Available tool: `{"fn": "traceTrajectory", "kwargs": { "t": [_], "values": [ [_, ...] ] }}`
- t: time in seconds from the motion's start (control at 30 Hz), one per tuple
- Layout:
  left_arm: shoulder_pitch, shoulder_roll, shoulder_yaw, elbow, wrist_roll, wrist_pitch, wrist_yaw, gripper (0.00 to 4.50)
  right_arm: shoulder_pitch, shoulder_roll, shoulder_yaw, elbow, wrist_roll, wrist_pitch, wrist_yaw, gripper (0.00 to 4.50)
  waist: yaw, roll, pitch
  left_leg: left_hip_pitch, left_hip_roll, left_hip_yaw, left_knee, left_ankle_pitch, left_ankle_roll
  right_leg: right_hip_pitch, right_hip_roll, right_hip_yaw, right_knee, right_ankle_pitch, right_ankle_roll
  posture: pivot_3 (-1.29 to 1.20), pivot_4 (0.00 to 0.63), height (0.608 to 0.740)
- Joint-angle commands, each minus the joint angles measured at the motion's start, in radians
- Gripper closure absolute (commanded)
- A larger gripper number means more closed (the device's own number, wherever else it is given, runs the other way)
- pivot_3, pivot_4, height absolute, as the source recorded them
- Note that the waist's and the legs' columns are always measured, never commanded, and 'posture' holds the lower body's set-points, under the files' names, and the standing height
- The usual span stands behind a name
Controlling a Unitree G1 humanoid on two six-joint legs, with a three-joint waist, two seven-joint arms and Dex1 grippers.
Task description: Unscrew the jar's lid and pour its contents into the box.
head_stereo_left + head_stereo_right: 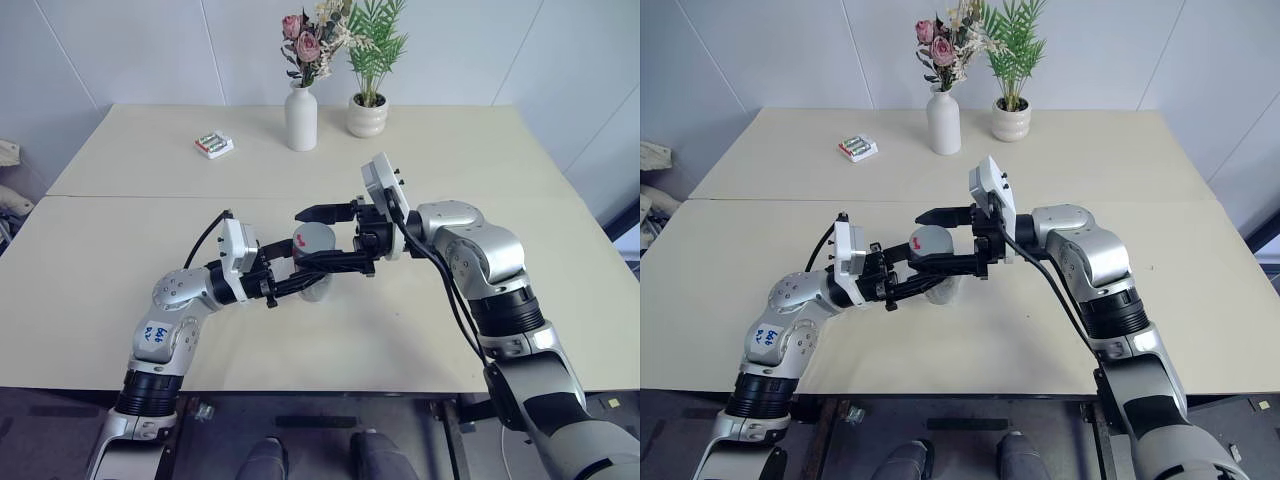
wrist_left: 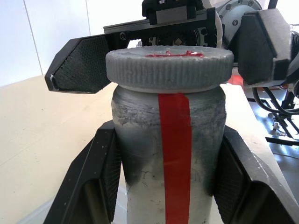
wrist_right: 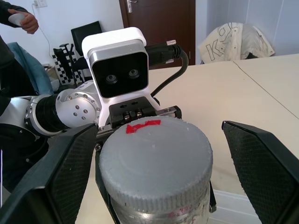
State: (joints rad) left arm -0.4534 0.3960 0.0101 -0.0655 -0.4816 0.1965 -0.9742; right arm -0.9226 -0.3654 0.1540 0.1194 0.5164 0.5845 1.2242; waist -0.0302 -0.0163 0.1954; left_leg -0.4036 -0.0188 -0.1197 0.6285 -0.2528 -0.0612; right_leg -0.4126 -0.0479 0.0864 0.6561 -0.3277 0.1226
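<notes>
I have the jar [image 2: 166, 154] clamped by its body in the left pincer [image 1: 300, 283], held up above the table [image 1: 110, 240], well in front of the white vase [image 1: 301, 118]. Lid [image 3: 156, 161] on, red mark on top. Right pincer [image 3: 154, 172] spread wide, one finger [image 3: 56, 172] each side of the lid, not touching. Vase stands beside the plant pot [image 1: 367, 116].

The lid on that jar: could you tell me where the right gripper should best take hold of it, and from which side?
Grip the lid on its ribbed rim, fingers on opposite sides, coming in level from the jar's right side. The left gripper clamps the jar below, leaving the cap free, and the open right gripper already straddles it.
</notes>
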Motion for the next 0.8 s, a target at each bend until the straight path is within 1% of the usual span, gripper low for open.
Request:
{"fn": "traceTrajectory", "kwargs": {
  "t": [0.03,0.1,0.2,0.47,0.6,0.73,0.8],
  "values": [
    [0.002,0.002,0.008,-0.035,-0.014,-0.009,0.002,2.23,-0.014,0.009,-0.012,-0.017,0.010,-0.020,0.008,0.19,0.000,0.000,0.000,0.000,0.000,0.000,0.000,0.000,0.000,0.000,0.000,0.000,0.000,0.000,0.000,0.00,0.150,0.740],
    [0.002,0.002,0.008,-0.034,-0.014,-0.010,0.001,2.23,-0.014,0.011,-0.014,-0.016,0.012,-0.020,0.009,0.59,0.000,0.000,0.000,0.000,0.000,0.000,0.000,0.000,0.000,0.000,0.000,0.000,0.000,0.000,0.000,0.00,0.150,0.740],
    [0.002,0.003,0.009,-0.031,-0.013,-0.011,-0.001,2.23,-0.014,0.017,-0.024,-0.020,0.021,-0.022,0.009,1.56,0.000,0.000,0.000,0.000,0.000,0.000,0.000,0.000,0.000,0.000,0.000,0.000,0.000,0.000,0.000,0.00,0.150,0.740],
    [0.010,0.005,0.008,-0.036,-0.017,-0.008,-0.002,2.23,-0.027,0.032,-0.075,-0.039,0.082,0.010,0.002,1.56,0.000,0.000,0.000,0.000,0.000,0.000,0.000,0.000,0.000,0.000,0.000,0.000,0.000,0.000,0.000,0.00,0.150,0.740],
    [0.029,0.010,0.002,-0.060,-0.027,0.010,0.001,2.23,-0.076,0.066,-0.182,-0.019,0.206,0.105,-0.065,1.56,-0.002,0.001,0.000,0.000,0.000,0.000,0.000,0.000,0.000,0.000,0.000,0.001,0.000,0.000,0.000,0.00,0.150,0.740],
    [0.037,0.014,0.000,-0.068,-0.030,0.016,0.001,2.23,-0.089,0.059,-0.196,-0.004,0.221,0.138,-0.081,1.56,0.001,0.001,0.000,0.000,0.000,-0.001,0.000,0.000,0.000,0.000,0.000,0.000,0.000,0.000,0.000,0.00,0.150,0.740],
    [0.039,0.015,-0.001,-0.071,-0.032,0.018,0.001,2.23,-0.092,0.051,-0.191,0.004,0.205,0.127,-0.083,1.56,0.001,0.001,0.001,0.000,0.000,0.000,0.000,0.000,0.000,0.000,0.000,0.000,0.000,0.000,0.000,0.00,0.150,0.740]
  ]
}}
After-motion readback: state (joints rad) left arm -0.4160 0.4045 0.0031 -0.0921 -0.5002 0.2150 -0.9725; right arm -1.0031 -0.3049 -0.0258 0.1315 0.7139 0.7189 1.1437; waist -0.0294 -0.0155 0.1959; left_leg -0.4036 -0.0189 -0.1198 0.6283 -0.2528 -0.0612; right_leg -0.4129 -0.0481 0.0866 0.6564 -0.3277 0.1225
